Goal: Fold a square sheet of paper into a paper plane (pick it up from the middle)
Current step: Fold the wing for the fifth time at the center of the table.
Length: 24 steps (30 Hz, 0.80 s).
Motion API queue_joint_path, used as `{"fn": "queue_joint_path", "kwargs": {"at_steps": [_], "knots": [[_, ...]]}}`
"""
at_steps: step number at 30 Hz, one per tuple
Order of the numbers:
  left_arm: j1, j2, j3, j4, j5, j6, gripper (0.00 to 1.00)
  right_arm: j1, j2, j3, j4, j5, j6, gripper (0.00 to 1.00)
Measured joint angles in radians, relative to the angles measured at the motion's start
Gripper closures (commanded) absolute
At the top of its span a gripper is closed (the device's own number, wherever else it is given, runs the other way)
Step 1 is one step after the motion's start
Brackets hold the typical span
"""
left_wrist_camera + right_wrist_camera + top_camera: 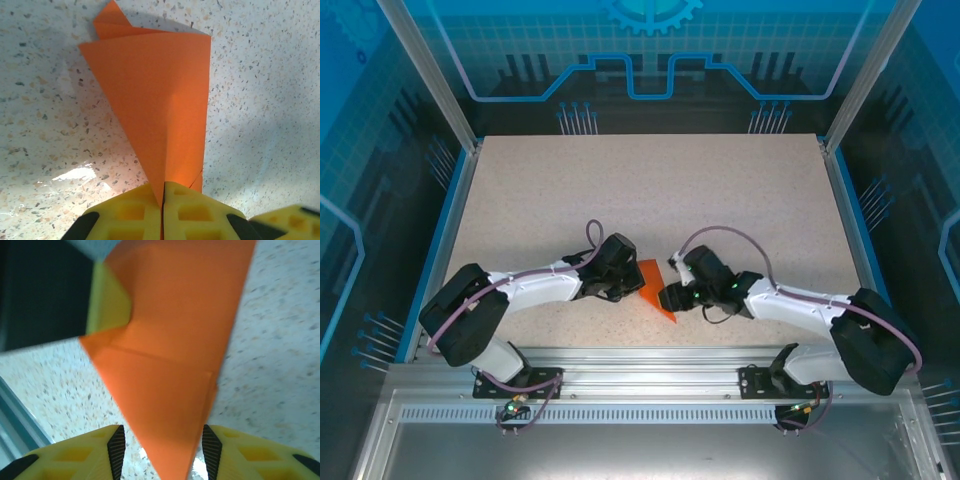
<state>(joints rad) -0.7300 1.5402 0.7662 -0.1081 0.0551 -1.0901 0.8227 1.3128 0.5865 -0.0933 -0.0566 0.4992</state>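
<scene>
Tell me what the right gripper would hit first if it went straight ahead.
The folded orange paper, right between its open fingers; beyond it, probably a yellow finger of the left gripper.

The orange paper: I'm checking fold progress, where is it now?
In the top view the folded orange paper is near the table's front middle, between the left tool, shut on it, and the right tool.

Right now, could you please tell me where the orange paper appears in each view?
Top external: the orange paper shows low centre against the speckled tabletop, near its front edge.
Left wrist: centre of frame, its narrow end pinched in the shut left gripper at the bottom.
Right wrist: top centre down to a tip between the fingers of the open right gripper.
Shared landmark: the speckled tabletop.
</scene>
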Motion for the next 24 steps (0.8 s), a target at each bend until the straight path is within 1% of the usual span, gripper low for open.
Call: {"fn": "queue_joint_path", "kwargs": {"at_steps": [2, 5, 8, 11, 15, 20, 24], "knots": [[0.001, 0.0, 0.0, 0.0, 0.003, 0.0, 0.93, 0.093, -0.002, -0.013, 0.016, 0.085, -0.015, 0.55], [0.001, 0.002, 0.001, 0.0, 0.006, 0.0, 0.93, 0.174, -0.017, -0.056, 0.057, 0.195, -0.038, 0.54], [0.001, 0.007, 0.003, -0.001, 0.006, -0.001, 0.93, 0.228, -0.032, -0.093, 0.101, 0.295, -0.095, 0.53], [0.001, 0.008, 0.004, 0.0, 0.006, 0.0, 0.92, 0.256, -0.032, -0.117, 0.148, 0.353, -0.169, 0.53], [0.001, 0.008, 0.005, 0.0, 0.006, 0.0, 0.92, 0.293, -0.021, -0.121, 0.198, 0.396, -0.267, 0.53], [0.001, 0.01, 0.006, 0.0, 0.007, 0.0, 0.92, 0.323, 0.061, -0.105, 0.232, 0.452, -0.344, 0.53], [0.001, 0.011, 0.006, 0.0, 0.014, 0.0, 0.92, 0.336, 0.111, -0.092, 0.253, 0.503, -0.376, 0.54]]}}
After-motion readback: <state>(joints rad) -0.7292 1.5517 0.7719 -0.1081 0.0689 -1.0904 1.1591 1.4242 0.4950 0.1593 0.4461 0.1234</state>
